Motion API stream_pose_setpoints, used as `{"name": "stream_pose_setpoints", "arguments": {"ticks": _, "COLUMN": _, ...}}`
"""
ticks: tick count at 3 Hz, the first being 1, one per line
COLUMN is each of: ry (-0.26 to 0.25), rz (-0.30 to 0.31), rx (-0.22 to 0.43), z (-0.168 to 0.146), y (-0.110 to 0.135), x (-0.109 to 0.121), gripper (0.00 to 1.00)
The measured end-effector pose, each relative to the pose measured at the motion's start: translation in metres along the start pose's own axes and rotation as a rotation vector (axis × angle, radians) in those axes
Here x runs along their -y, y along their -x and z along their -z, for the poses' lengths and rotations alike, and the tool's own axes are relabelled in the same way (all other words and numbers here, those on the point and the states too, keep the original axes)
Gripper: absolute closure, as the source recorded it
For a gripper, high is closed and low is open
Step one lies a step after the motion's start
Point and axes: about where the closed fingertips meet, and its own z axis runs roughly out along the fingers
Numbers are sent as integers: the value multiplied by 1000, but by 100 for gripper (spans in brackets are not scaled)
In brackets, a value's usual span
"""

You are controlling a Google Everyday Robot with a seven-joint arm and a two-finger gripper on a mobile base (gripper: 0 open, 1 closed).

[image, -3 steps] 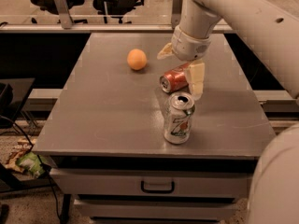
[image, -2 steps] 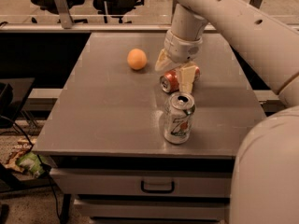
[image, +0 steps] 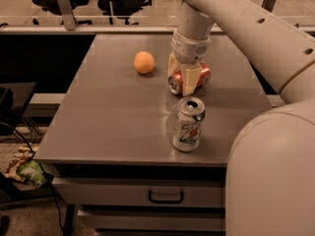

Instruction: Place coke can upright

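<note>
Now, gripper [image: 183,80]: straddles coke can [image: 203,75] at 1 o'clock, so I can upend it.
Grasp: cannot tell.

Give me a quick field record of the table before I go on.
tool: down at the coke can, table's far middle
coke can: lying on its side, under the tool
silver-white can: upright, near edge, in front of the coke can
orange: image-left of the coke can, apart
table: grey top
</note>
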Motion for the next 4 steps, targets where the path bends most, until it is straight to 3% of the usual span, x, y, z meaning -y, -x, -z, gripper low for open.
{"name": "stream_pose_setpoints", "arguments": {"ticks": 1, "ry": -38, "rz": -89, "rx": 53, "z": 16, "y": -8, "x": 7, "gripper": 99}}
{"name": "stream_pose_setpoints", "arguments": {"ticks": 3, "ry": -210, "rz": -359, "rx": 334, "z": 67, "y": -18, "x": 24, "gripper": 100}}
{"name": "stream_pose_setpoints", "arguments": {"ticks": 4, "ry": -256, "rz": -460, "rx": 481, "z": 77, "y": -22, "x": 23, "gripper": 100}}
